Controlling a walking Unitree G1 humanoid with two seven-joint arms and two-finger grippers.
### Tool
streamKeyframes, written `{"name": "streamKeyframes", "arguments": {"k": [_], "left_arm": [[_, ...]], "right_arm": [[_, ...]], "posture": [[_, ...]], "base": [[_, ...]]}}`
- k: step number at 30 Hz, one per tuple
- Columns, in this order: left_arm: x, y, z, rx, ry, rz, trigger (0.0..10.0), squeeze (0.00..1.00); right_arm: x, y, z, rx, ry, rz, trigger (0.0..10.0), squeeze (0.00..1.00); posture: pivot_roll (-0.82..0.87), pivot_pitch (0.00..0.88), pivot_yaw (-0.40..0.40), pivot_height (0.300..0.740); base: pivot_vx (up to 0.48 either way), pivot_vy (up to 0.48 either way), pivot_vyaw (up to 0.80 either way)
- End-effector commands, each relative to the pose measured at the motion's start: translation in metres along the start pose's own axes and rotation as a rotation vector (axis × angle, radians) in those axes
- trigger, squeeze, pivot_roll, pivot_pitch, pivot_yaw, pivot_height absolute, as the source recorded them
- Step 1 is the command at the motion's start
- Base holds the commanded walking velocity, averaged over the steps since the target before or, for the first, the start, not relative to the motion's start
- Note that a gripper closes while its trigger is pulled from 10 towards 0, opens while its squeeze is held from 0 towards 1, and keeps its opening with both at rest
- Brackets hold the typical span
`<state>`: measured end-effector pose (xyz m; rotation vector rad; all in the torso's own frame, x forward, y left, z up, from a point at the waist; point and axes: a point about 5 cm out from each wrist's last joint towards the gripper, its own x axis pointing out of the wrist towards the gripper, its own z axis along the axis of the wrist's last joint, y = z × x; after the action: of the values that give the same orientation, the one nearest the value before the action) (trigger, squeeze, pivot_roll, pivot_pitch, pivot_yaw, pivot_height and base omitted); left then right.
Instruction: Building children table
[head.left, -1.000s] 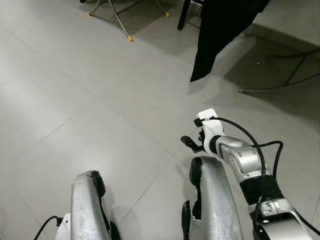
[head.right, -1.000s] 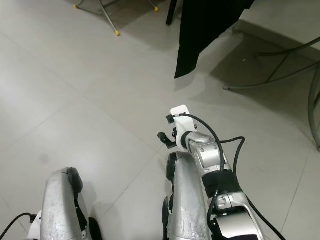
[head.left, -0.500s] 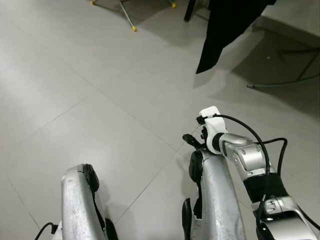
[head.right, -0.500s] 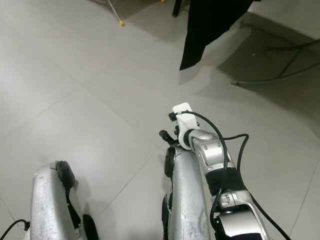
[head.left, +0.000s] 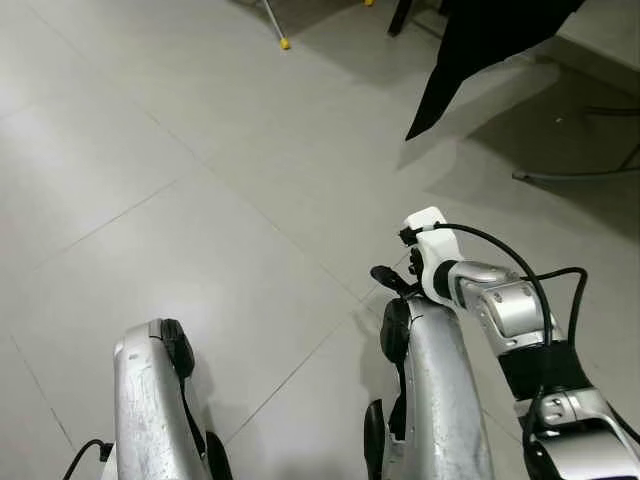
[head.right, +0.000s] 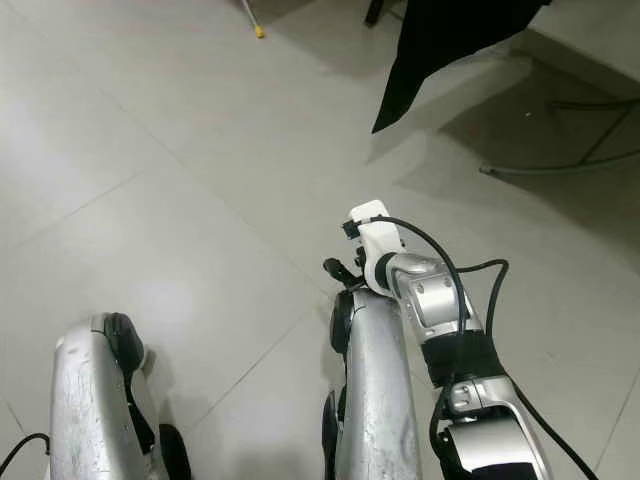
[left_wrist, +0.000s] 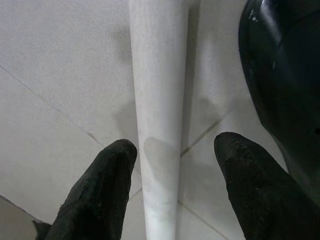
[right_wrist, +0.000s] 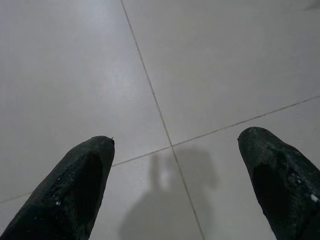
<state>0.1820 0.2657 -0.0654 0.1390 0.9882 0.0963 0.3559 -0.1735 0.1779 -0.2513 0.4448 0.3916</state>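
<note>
A white round pole (left_wrist: 157, 75), like a table leg, runs lengthwise between the two black fingers of my left gripper (left_wrist: 172, 150). The fingers stand apart on either side of it, their tips not touching it, above the tiled floor. A glossy black rounded part (left_wrist: 282, 75) sits close beside it. My right gripper (right_wrist: 175, 185) is open, pointing down at bare floor tiles with nothing between its fingers. In the eye views my right arm with its white wrist block (head.left: 430, 235) is held out low in front of me.
Pale grey floor tiles (head.left: 200, 180) spread ahead. A black cloth (head.left: 490, 40) hangs down at the upper right. A thin stand leg with a yellow foot (head.left: 284, 43) is at the top, and a curved metal tube (head.left: 580, 175) lies at the far right.
The whole picture has shifted, so the camera has moved: the black cloth and yellow foot now sit further up and right. My right arm keeps about the same pose.
</note>
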Motion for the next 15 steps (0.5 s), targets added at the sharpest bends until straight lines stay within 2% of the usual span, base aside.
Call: {"name": "streamKeyframes", "arguments": {"k": [1, 15], "left_arm": [[0.001, -0.015, -0.009, 0.057, 0.021, -0.039, 10.0, 0.00], [0.002, -0.018, 0.002, 0.056, -0.026, -0.038, 10.0, 0.00]], "right_arm": [[-0.004, -0.001, -0.012, 0.011, 0.042, 0.005, 10.0, 0.00], [-0.031, -0.010, 0.003, -0.019, 0.029, 0.006, 10.0, 0.00]], "posture": [[-0.16, 0.410, -0.095, 0.300], [-0.31, 0.509, -0.179, 0.300]], "base": [[0.000, 0.000, 0.00], [0.000, 0.000, 0.00]]}}
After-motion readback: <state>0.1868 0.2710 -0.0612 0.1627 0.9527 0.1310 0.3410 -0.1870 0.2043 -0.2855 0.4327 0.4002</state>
